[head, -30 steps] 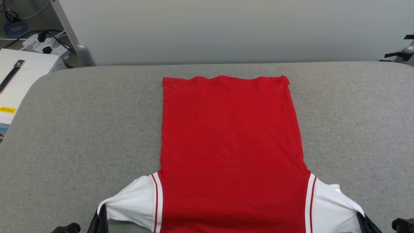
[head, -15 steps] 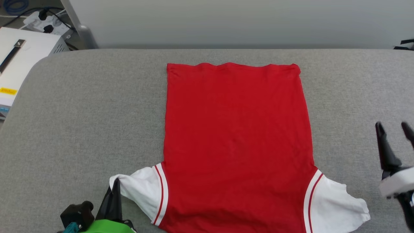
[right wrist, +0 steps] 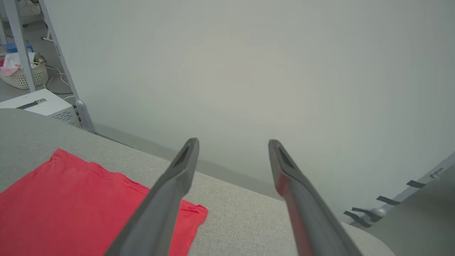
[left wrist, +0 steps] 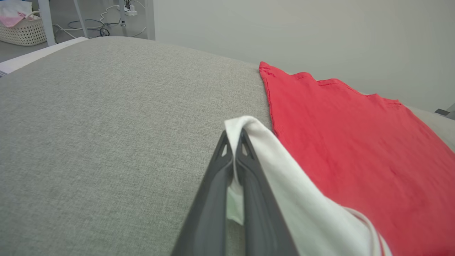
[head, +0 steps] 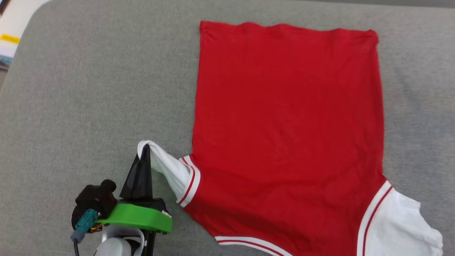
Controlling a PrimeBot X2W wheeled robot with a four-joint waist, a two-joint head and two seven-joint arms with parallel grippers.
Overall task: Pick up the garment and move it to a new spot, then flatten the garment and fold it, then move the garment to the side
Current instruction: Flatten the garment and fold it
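The garment [head: 288, 128], a red T-shirt with white sleeves and red-white trim, lies flat on the grey table [head: 89, 99] with its plain side up; its letters are hidden. My left gripper [head: 145, 148] is shut on the tip of the left white sleeve [head: 167, 167], lifting it off the table; in the left wrist view the sleeve [left wrist: 284, 177] drapes over my pinched fingers [left wrist: 213, 185]. The right white sleeve [head: 398, 224] rests loose at the lower right. My right gripper [right wrist: 233, 144] is open in the air, holding nothing, out to the right of the shirt.
A white box [right wrist: 42, 105] stands off the table's far left corner, with a laundry basket [right wrist: 21, 73] and cables on the floor behind. A pale wall [right wrist: 249, 71] runs behind the table. Bare grey surface lies left of the shirt.
The head camera has tilted down and closer. My right gripper let go of the right sleeve, opened and rose. My left gripper has lifted its sleeve end up and inward.
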